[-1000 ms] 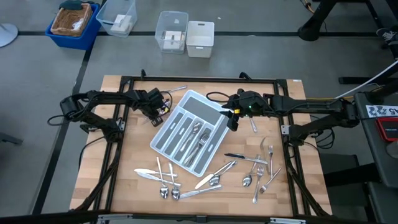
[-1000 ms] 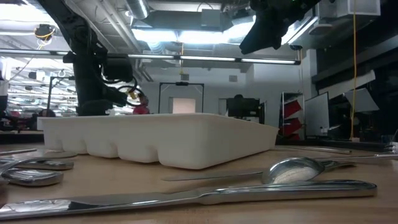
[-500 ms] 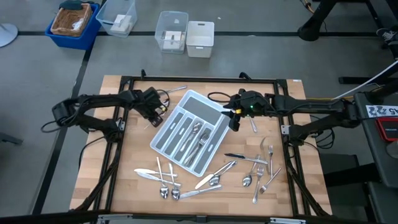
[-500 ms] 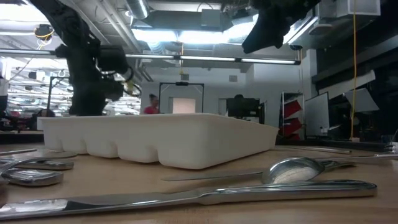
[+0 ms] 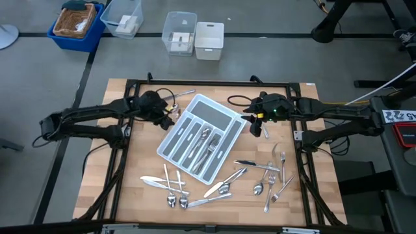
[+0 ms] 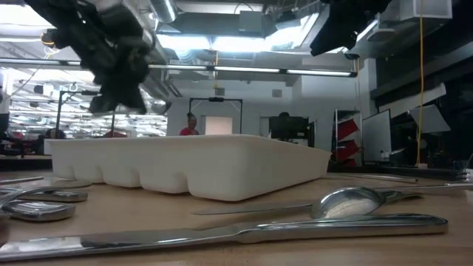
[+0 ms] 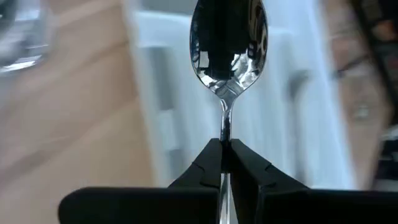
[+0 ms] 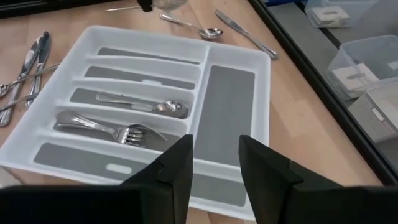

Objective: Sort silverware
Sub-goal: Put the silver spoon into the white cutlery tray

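Note:
My left gripper (image 5: 169, 116) hovers at the far-left end of the light grey tray (image 5: 224, 117), shut on a shiny spoon (image 7: 229, 43). The tray lies slantwise mid-table and holds a spoon (image 8: 140, 104) and a fork (image 8: 106, 127) in its long compartments. My right gripper (image 8: 214, 155) hangs open above the tray's right end, with nothing between its fingers. Loose silverware lies on the wood along the near edge (image 5: 172, 185) and at the near right (image 5: 270, 175). In the low view my left gripper (image 6: 122, 89) hangs well above the tray's wall. My left gripper pinches the spoon's handle (image 7: 224, 130) between its two fingertips, a short way below the bowl. The fingers slant downward toward the tray and lie along the spoon. The bowl (image 7: 229, 43) sticks out ahead of the fingertips, and the spoon is lifted clear of the table.
A spoon (image 8: 193, 26) and a knife (image 8: 245, 34) lie on the wood past the tray's far edge. Another knife (image 5: 264, 129) lies beside my right gripper. Black frame rails (image 5: 208, 83) border the table. Plastic bins (image 5: 195, 36) stand on the floor beyond the far edge.
My left gripper has risen from table height behind the tray's far-left end and has rolled about its own axis; the spoon is now clear of the table. My right gripper has drawn a little toward the table's right edge, staying open.

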Tool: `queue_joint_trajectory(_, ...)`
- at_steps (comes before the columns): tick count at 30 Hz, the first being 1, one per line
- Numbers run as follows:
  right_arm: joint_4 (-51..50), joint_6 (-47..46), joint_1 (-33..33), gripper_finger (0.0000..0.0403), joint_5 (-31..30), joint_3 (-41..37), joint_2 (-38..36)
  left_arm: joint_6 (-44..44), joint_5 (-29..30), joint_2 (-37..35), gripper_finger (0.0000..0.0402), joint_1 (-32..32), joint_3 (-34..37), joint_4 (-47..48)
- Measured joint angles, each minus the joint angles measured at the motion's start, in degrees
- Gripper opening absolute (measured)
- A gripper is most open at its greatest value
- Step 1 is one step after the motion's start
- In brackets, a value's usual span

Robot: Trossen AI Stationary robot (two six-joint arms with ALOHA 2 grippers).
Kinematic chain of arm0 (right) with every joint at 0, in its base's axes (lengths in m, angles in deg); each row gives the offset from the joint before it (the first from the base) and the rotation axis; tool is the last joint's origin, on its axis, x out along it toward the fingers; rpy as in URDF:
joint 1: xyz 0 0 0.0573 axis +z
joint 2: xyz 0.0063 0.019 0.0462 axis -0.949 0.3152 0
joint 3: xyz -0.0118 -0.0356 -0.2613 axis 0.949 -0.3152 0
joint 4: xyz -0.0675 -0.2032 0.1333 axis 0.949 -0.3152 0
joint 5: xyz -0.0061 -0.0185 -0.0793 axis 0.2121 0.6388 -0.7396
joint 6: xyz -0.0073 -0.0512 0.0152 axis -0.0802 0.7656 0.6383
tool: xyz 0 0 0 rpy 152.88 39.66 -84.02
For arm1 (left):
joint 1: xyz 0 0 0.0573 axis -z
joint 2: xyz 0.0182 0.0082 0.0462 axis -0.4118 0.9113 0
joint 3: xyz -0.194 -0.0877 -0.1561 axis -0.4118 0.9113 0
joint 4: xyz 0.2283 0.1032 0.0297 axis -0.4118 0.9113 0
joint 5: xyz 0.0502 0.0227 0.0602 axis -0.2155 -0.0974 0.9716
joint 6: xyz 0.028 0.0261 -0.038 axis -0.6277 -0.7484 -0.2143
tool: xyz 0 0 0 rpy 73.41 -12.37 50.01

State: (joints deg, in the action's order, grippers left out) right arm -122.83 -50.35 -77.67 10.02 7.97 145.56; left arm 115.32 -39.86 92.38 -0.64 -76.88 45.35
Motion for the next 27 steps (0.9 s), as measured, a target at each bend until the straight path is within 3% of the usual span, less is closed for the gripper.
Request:
queue_joint_trajectory(4, -1.66, -0.02, 0.00, 0.0133, -0.02, 0.00, 0.07, 6.86, 1.86, 0.58, 0.0004, 7.63, -0.03, -10.00)
queue_joint_trajectory(15, -4.00, -0.09, 0.00, 0.0133, -0.02, 0.00, 0.13, 19.40, 19.09, 11.75, 0.0009, 26.18, -0.09, -30.43)
queue_joint_trajectory(21, -4.03, -0.09, 0.00, 0.0133, 0.04, 0.00, 0.13, 23.22, 23.10, 20.74, 0.0010, 30.74, -0.09, -38.12)
queue_joint_trajectory(27, -4.42, -1.84, 0.00, 0.0133, 0.09, 0.00, 0.13, 25.10, 25.78, 28.25, 0.0010, 31.27, -0.09, -38.84)
